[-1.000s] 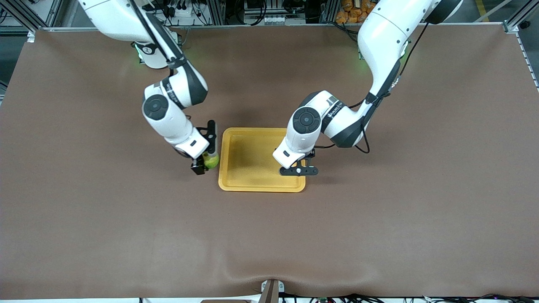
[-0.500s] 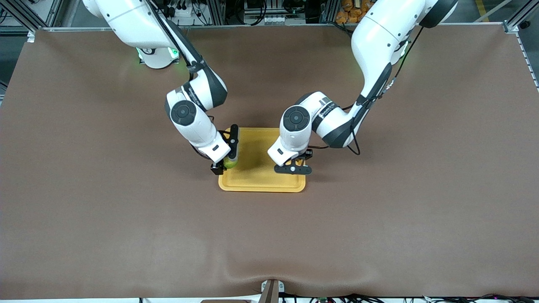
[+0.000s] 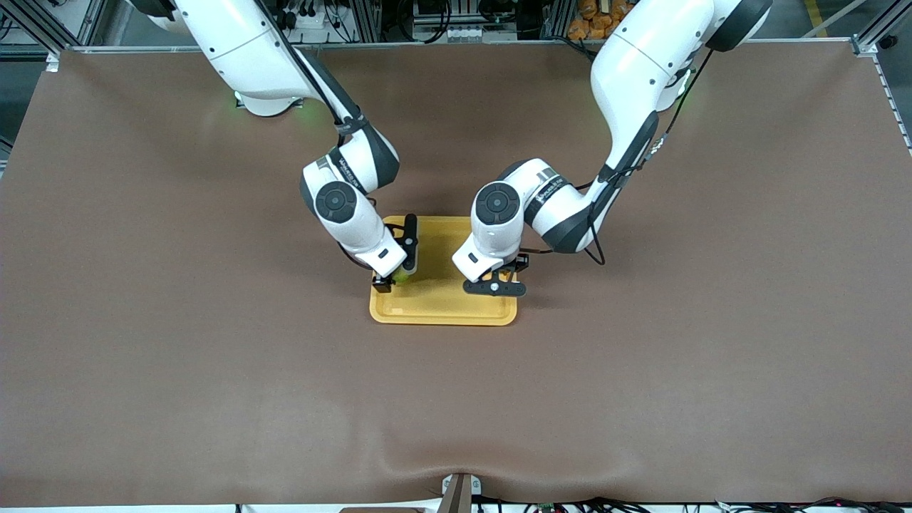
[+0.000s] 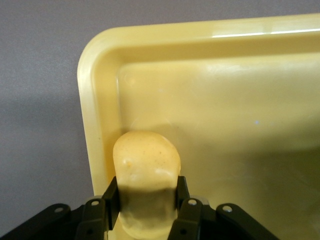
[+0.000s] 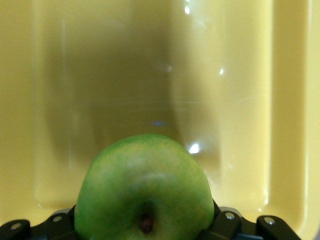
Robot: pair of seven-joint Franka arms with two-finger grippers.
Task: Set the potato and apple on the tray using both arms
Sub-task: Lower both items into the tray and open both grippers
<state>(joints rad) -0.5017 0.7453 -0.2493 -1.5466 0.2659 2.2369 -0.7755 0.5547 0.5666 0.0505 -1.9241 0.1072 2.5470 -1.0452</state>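
Potato [image 4: 146,182] in left tool [image 3: 496,282], apple [image 5: 145,197] in right tool [image 3: 399,263], over tray [image 3: 442,306]

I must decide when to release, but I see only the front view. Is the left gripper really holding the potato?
Observer: Yes. In the left wrist view the left gripper is shut on the potato, one finger on each side.
Operator: Is the potato over the tray?
Observer: It hangs over the tray just inside a rounded corner, close to the rim.
Operator: And the right gripper?
Observer: The right wrist view shows the right gripper shut on the apple, stem dimple toward the camera, with the tray floor below it.
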